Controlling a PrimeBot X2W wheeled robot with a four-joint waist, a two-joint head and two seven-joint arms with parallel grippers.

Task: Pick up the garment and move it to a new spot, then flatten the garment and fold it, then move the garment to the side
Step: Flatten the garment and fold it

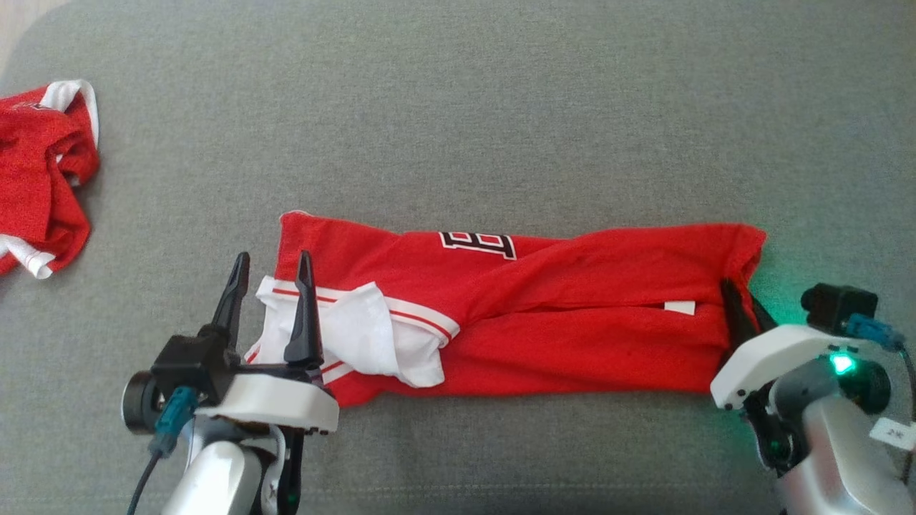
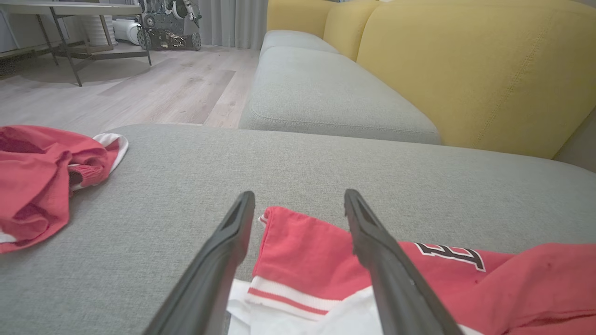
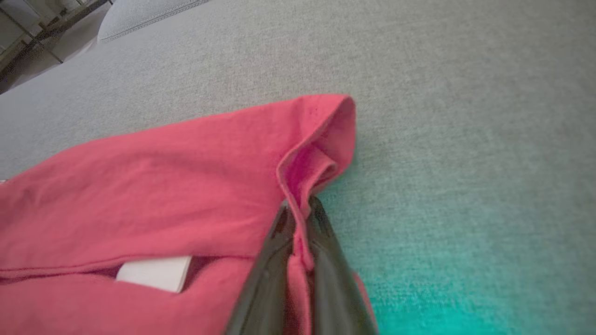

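Shirt (image 1: 544, 315) soft, light, floppy; lies toward near edge of cushion (image 1: 458, 107). Right gripper (image 1: 738, 300) clamped on its right end. Left gripper (image 1: 274, 257) spread open over left end: likely grip there.

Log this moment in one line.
shirt: folded lengthwise on cushion | right pincer: shut on shirt, right end | left pincer: open, at left end

We saw a grey sofa cushion (image 1: 501, 107) with a crumpled red-and-white top (image 1: 39, 179) lying at its left edge. Beyond were yellow backrests (image 2: 465, 70), a wooden floor (image 2: 139, 88) and a metal-legged table (image 2: 70, 8).
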